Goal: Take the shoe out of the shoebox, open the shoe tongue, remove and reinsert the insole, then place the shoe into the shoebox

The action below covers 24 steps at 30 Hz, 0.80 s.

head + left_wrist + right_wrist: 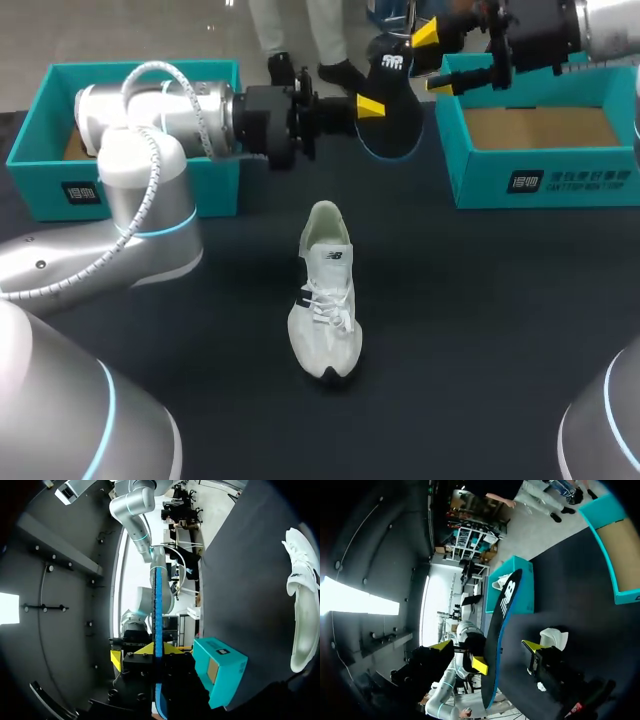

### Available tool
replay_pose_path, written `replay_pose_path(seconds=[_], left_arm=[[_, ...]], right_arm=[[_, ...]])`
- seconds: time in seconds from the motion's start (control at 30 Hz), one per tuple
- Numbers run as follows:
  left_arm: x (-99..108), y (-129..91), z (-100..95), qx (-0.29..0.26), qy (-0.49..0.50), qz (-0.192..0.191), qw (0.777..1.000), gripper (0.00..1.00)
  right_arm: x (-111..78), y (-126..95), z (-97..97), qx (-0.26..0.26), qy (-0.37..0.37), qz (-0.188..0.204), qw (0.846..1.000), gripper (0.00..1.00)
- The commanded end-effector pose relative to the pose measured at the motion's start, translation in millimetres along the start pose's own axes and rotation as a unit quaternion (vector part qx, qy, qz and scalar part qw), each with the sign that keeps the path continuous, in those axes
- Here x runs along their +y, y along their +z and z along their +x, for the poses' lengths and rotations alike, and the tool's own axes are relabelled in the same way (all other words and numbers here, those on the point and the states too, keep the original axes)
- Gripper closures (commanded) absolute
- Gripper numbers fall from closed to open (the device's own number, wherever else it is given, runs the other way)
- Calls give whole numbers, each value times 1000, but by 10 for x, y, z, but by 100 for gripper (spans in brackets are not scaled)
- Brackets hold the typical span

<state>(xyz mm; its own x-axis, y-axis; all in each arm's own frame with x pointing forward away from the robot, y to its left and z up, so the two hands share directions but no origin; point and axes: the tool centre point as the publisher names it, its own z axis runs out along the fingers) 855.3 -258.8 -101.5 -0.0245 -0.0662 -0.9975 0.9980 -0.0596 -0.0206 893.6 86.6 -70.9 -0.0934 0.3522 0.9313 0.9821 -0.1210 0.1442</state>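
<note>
Insole (392, 115) held upright over the tabletop (480, 300), pinched in your left tool (368, 105); your right tool (433, 60) spreads wide around it, likely for a handover, while the sneaker (325, 290) lies below

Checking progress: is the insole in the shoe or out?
Out: the insole hangs above the table in the left hand, apart from the shoe.

Even overhead light in the head view: the dark bench (480, 320) soaks it up, and the white shoe (325, 300) stands out bright, with just a soft shadow at its sole. Sheen streaks along the left arm (150, 120). Both wrist views are dim around their rims, each with one blown-out white patch of glare — in the left one the shoe nearly washes out.
</note>
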Motion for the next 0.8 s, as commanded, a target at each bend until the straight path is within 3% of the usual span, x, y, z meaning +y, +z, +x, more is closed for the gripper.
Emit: replay_pose_path(seconds=[0.03, 0.23, 0.57, 0.8], left_arm=[[-20, -46, -33, -3, 0, 1, 1000, 100], [-39, -79, -73, -6, -2, 6, 1000, 100], [-59, -130, -118, -9, -3, 7, 1000, 100], [-74, -134, -153, -8, 2, 10, 1000, 100]], right_arm=[[-151, -96, -44, 24, -7, -62, 998, 0], [-208, -202, -75, 34, -14, -70, 997, 0], [-270, -277, -163, 106, -7, -74, 992, 0], [-300, -298, -208, 76, -15, -53, 996, 0]])
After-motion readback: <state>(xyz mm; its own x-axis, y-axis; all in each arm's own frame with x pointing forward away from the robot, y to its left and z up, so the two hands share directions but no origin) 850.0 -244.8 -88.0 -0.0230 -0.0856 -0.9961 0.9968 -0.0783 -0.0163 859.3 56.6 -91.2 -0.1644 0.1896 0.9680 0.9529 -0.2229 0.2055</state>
